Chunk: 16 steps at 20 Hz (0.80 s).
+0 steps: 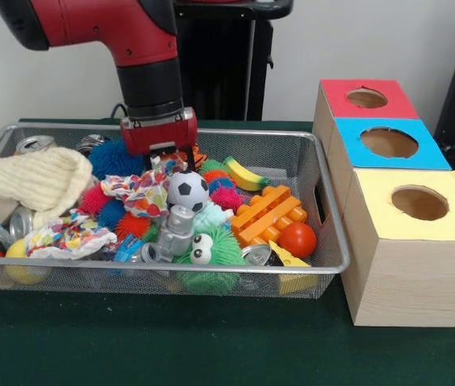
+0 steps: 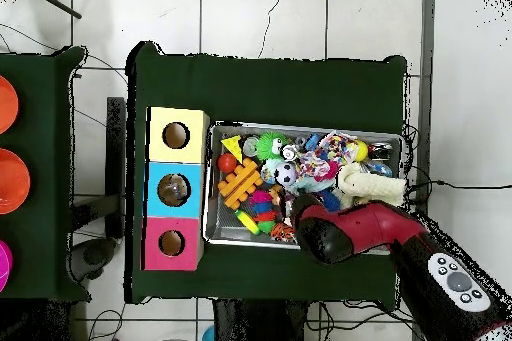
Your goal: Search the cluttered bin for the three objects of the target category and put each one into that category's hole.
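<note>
At the far rim of the wire bin (image 1: 336, 241), toward 12 o'clock in the front view, the claw (image 1: 161, 153) is sunk into the clutter; its red housing shows, and the fingers are spread open among toys, though I cannot tell whether it holds anything. Just at 9 o'clock of it sits a blue spiky ball (image 1: 113, 157); at 5 o'clock, the soccer ball (image 1: 187, 190). Target category is not evident from the scene. Candidates lie heaped together: orange brick (image 1: 269, 212), red ball (image 1: 297, 239), banana (image 1: 243, 174), green fuzzy creature (image 1: 211, 256), cans (image 1: 34, 144) along the 9 o'clock side under a knit cloth (image 1: 30, 178). The heap likely forces a dig from above. At 3 o'clock on the table (image 1: 211, 346) stands the sorting box: red hole (image 1: 366, 97), blue hole (image 1: 389, 142), yellow hole (image 1: 420, 203), tops up for drops.
</note>
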Available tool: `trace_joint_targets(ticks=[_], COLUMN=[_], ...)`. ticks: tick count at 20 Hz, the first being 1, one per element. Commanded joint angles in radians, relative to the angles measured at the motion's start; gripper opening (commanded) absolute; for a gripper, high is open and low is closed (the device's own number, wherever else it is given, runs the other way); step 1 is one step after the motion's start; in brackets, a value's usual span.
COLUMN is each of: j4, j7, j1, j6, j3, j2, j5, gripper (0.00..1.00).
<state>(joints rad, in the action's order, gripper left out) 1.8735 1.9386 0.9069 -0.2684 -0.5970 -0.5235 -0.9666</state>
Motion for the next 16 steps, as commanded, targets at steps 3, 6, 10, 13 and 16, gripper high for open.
trace_joint_targets(ticks=[3,6,10,13,16], j4=[-0.202,-0.202,-0.205,-0.203,-0.190], j7=[0.125,0.114,0.118,0.112,0.111], j1=[-0.116,-0.136,-0.161,-0.171,-0.184], j6=[0.160,0.162,0.183,0.181,0.155], j3=[0.196,0.220,0.254,0.265,0.270], j2=[0.140,0.137,0.135,0.131,0.115], j5=[-0.098,-0.068,-0.036,-0.015,0.020], gripper=[1.00,1.00,0.00,0.00,0.00])
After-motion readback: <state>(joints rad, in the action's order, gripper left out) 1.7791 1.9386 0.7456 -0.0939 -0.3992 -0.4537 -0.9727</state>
